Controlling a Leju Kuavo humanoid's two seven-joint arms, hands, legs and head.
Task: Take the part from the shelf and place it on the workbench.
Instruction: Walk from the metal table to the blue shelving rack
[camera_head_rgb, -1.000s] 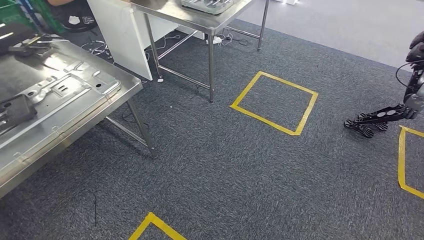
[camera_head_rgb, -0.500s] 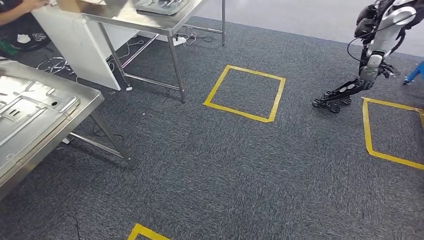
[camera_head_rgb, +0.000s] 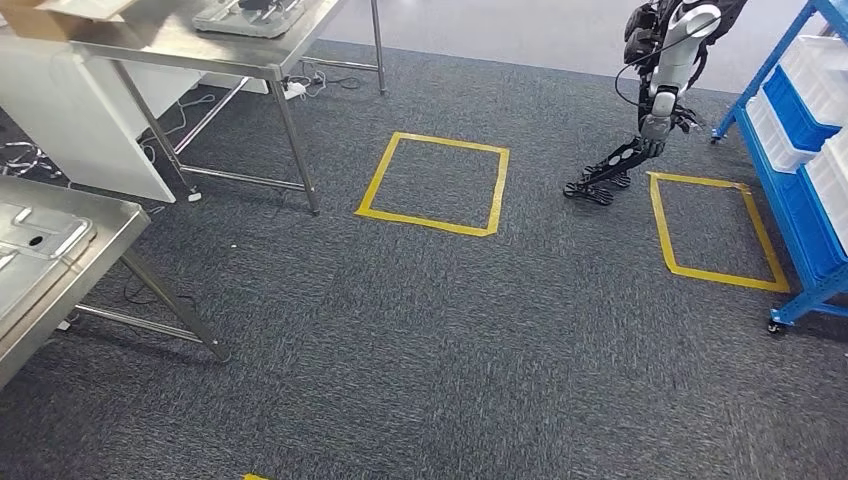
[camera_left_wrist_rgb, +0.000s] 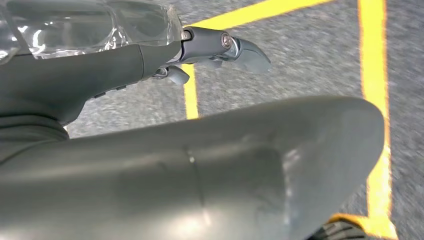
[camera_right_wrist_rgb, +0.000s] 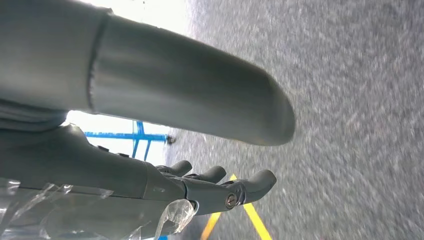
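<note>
- Two hands are seen in the wrist views. The left hand (camera_left_wrist_rgb: 150, 65) is held wide, with its dark fingers (camera_left_wrist_rgb: 220, 42) stretched straight and its thick grey thumb (camera_left_wrist_rgb: 250, 160) well apart; nothing is held.
- The right hand (camera_right_wrist_rgb: 125, 170) is likewise held loosely apart and empty. Its fingers (camera_right_wrist_rgb: 220, 192) are lightly curved and well apart from the smooth rounded thumb (camera_right_wrist_rgb: 190, 95). Crinkled clear film is seen by each wrist.
- One blue metal shelf (camera_head_rgb: 800, 235) is seen at the far right, cut off by the picture's edge. It is loaded with white bins (camera_head_rgb: 820, 75) and blue bins (camera_head_rgb: 795, 115), all of plastic.
- The part cannot be made out: the bins' contents are hidden.
- Two steel tables are counted. The near left table (camera_head_rgb: 60, 285) is cut off and carries a pressed sheet-metal panel (camera_head_rgb: 35, 235). The far table (camera_head_rgb: 170, 45) carries a grey tray (camera_head_rgb: 250, 15), and a white board (camera_head_rgb: 80, 110) is leaned below it.
- Two whole squares of yellow tape are laid on the dark, coarse carpet (camera_head_rgb: 420, 330): one in the middle (camera_head_rgb: 450, 141), one beside the shelf (camera_head_rgb: 700, 179). A sliver of a third (camera_head_rgb: 246, 477) is cut off at the near edge.
- One other robot (camera_head_rgb: 665, 70) is seen far off, between the two squares, with its top cut off.
</note>
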